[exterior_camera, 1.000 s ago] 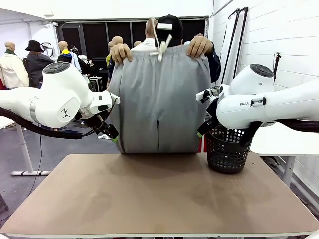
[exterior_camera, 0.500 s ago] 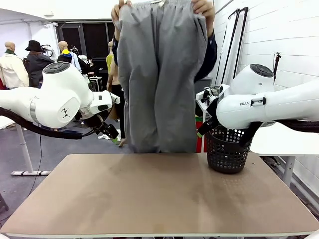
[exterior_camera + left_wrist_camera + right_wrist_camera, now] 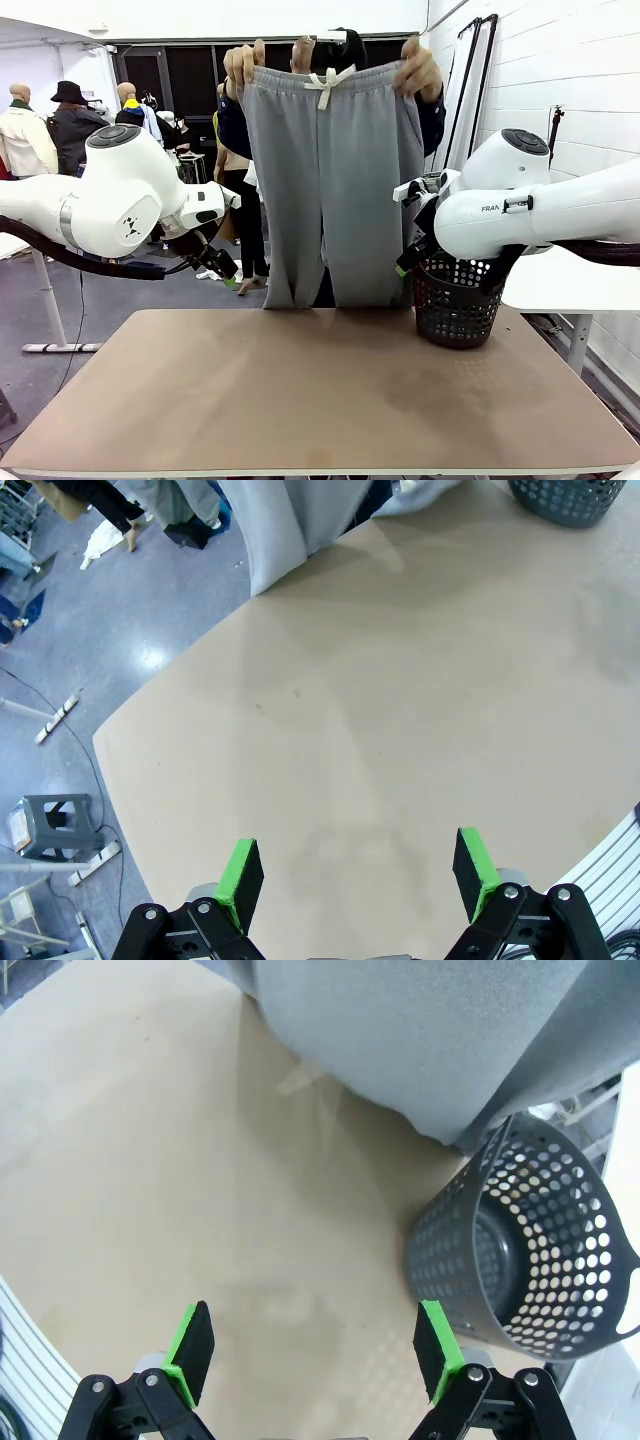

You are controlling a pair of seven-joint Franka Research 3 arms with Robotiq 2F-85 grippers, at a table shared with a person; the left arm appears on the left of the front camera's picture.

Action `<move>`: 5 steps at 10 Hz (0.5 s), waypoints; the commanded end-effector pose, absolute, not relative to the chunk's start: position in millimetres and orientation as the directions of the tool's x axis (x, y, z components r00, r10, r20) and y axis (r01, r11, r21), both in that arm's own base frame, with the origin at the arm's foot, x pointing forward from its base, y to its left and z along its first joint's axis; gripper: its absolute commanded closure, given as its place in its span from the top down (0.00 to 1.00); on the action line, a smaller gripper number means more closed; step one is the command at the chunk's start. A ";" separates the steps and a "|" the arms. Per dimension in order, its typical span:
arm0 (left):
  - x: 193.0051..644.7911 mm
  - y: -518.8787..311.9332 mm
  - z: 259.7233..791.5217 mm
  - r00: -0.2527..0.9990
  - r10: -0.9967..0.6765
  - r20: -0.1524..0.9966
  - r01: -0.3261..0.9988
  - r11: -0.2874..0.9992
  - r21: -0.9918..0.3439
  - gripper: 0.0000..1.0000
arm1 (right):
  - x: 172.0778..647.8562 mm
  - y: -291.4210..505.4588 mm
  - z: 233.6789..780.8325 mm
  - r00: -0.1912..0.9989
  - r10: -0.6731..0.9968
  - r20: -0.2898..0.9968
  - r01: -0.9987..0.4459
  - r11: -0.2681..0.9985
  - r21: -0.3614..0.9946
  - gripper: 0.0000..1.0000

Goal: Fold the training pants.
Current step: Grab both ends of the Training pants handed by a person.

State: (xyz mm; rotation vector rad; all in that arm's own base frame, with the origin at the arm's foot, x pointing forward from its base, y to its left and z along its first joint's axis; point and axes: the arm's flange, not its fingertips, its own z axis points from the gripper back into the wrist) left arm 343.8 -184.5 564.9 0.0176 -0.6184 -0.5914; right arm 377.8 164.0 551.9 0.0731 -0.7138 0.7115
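A person at the far side holds the light grey training pants [image 3: 330, 180] up by the waistband, one hand [image 3: 240, 66] at each corner, white drawstring in front. The legs hang straight down and their cuffs reach the table's far edge. My left gripper [image 3: 225, 272] hovers left of the legs, open, apart from the cloth. My right gripper [image 3: 405, 262] hovers right of them, open, beside the basket. In the left wrist view the open gripper [image 3: 356, 875] looks down at bare table, the pants [image 3: 265, 530] far off. In the right wrist view the open gripper [image 3: 312, 1350] is short of the pants [image 3: 420, 1030].
A dark perforated basket [image 3: 455, 300] stands at the table's far right corner, also the basket [image 3: 530, 1250] close to my right gripper and the basket [image 3: 575, 500] at the picture's top. The tan table [image 3: 300, 400] is bare across its middle and front.
The person shook the pants out: from bunched wide at chest height, up high, then down a little so both legs hang straight. Both arms have stayed still.
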 end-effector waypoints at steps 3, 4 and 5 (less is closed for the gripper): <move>343.8 -184.0 565.4 0.650 -0.535 0.540 0.523 0.830 0.192 1.00 | 378.0 163.3 552.2 0.534 0.571 0.623 -0.620 0.766 -0.170 1.00; 343.8 -184.0 565.4 0.650 -0.535 0.540 0.523 0.830 0.192 1.00 | 378.0 163.3 552.2 0.534 0.571 0.623 -0.620 0.766 -0.170 1.00; 343.8 -184.0 565.4 0.650 -0.535 0.540 0.523 0.830 0.192 1.00 | 378.0 163.3 552.2 0.534 0.571 0.623 -0.620 0.766 -0.170 1.00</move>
